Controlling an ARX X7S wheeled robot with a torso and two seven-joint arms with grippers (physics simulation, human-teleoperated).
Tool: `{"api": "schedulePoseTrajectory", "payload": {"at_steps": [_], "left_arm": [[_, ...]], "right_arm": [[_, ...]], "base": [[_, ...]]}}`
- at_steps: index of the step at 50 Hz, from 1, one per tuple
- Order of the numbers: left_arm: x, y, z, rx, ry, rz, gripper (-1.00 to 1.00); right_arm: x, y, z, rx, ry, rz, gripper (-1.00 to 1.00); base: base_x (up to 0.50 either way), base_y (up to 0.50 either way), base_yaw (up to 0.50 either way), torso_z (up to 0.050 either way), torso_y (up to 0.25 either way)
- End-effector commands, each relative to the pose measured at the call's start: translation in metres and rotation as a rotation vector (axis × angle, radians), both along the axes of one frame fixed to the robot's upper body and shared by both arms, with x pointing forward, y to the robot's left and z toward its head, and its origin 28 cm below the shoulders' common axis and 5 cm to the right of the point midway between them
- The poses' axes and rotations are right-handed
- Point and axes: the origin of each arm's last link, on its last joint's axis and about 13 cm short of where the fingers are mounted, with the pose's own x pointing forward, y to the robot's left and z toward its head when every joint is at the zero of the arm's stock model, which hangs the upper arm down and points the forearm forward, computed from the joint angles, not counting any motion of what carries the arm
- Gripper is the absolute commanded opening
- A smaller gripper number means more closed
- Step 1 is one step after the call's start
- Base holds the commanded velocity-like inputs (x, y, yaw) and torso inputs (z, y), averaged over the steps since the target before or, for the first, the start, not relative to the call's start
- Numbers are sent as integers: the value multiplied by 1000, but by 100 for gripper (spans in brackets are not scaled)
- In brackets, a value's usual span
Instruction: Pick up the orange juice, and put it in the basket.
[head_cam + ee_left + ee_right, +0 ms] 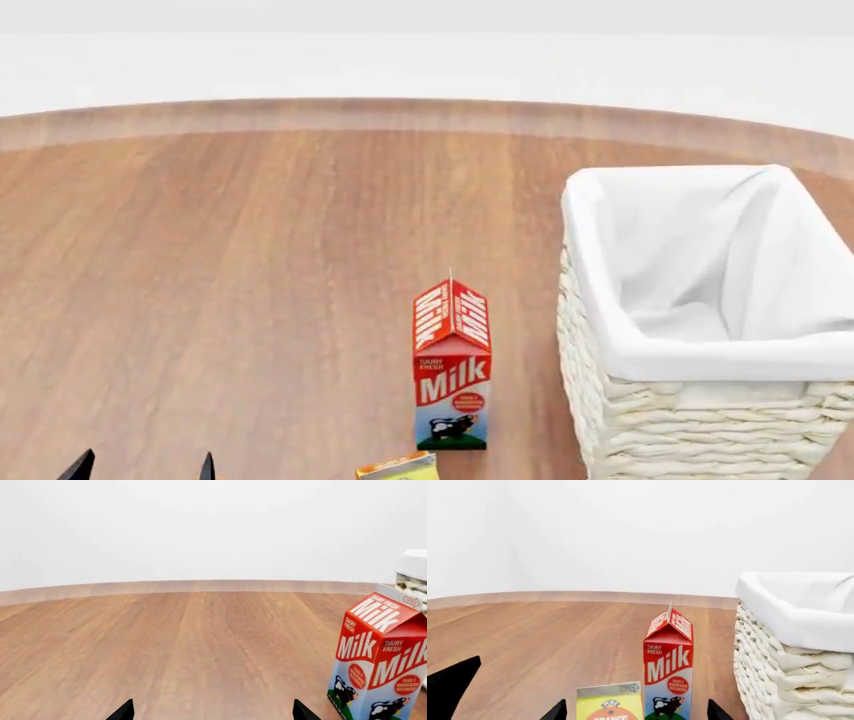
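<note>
The basket (601, 300) stands at the right, the Milk carton (453, 365) left of it. The orange juice (610, 702) sits nearest, upright. The right gripper (635, 711), jaws spread and empty, should straddle only that carton, clear of the Milk. The left gripper (209, 711) rests spread.

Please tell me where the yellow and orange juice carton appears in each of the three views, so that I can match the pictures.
Head view: only the top of the yellow and orange gable-top juice carton shows at the bottom edge, in front of the milk.
Right wrist view: its upper part shows between the gripper fingertips, beside the milk.
Left wrist view: not in it.
Shared landmark: the red-and-white milk carton, upright in all three views.
</note>
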Motion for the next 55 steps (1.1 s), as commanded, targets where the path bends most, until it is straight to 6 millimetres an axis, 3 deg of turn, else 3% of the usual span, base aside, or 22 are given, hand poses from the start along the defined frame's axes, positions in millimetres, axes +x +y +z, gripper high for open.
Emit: {"api": "schedulePoseTrajectory", "payload": {"at_steps": [1,30,55], "left_arm": [[0,0,0,0,0,0,100],[0,0,0,0,0,0,100],[0,0,0,0,0,0,100]], "right_arm": [[-13,4,0,11,-3,31,100],[-4,18,-29,-30,41,-1,100],[9,24,-38,-44,68,34,100]], "base": [[0,0,0,0,0],[0,0,0,0,0],[0,0,0,0,0]]}}
